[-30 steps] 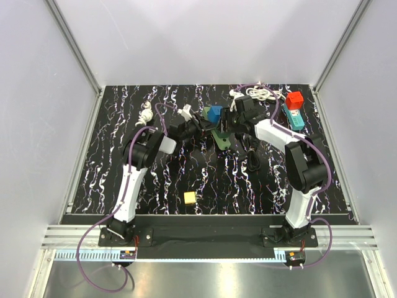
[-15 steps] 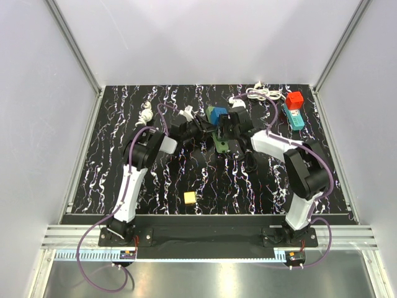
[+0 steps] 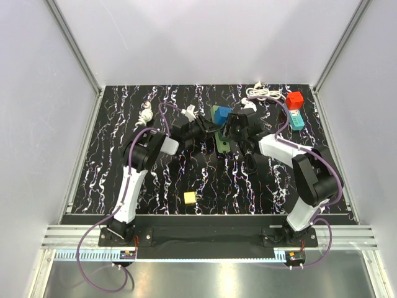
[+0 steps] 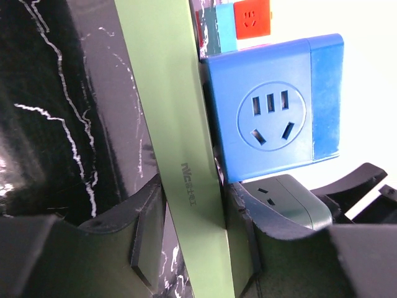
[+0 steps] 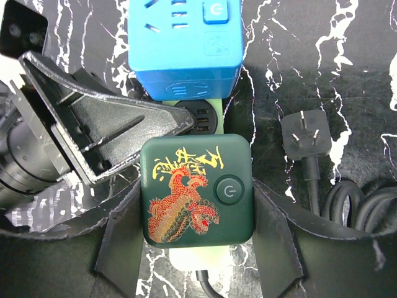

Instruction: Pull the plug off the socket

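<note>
Plug [image 5: 197, 167] pinched in right pincer [image 5: 197, 205] (prongs hidden); left pincer [image 4: 193, 214] clamps socket strip [image 4: 166, 93].

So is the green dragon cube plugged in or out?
Out: the dark green dragon-printed cube is held off the pale green power strip.

red cube [image 3: 294, 100] parked on a teal strip [image 3: 295, 120], white cord [image 3: 263, 93] bunched up just beside the red cube, small yellow block [image 3: 189, 198] well apart from it
</note>
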`<act>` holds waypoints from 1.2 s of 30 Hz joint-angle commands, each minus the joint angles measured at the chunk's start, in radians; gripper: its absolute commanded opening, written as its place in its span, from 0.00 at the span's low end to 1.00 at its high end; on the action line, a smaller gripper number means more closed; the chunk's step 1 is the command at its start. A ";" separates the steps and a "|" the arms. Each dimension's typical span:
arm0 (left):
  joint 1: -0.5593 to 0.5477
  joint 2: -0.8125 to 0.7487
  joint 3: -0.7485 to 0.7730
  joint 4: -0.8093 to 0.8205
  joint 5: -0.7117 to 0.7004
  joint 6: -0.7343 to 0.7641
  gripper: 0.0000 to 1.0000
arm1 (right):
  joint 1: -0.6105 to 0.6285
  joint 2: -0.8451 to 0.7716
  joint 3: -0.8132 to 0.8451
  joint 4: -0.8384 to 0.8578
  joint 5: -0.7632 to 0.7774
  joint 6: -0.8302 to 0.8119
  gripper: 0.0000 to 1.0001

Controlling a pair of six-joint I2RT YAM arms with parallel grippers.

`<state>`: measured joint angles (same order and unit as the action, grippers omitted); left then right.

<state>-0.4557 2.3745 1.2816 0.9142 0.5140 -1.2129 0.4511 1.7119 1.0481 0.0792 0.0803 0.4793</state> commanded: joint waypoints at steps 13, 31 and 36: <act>0.028 -0.023 -0.044 -0.081 -0.129 0.102 0.00 | -0.083 -0.083 0.137 0.068 -0.024 -0.017 0.00; 0.022 -0.043 -0.044 -0.135 -0.157 0.125 0.00 | -0.017 -0.058 0.187 0.008 0.049 -0.052 0.00; 0.023 -0.044 -0.051 -0.123 -0.158 0.122 0.00 | -0.126 -0.081 0.161 0.024 -0.129 0.078 0.00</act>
<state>-0.4637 2.3356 1.2694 0.8658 0.4381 -1.2037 0.4042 1.7527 1.1748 -0.0662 -0.0181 0.4534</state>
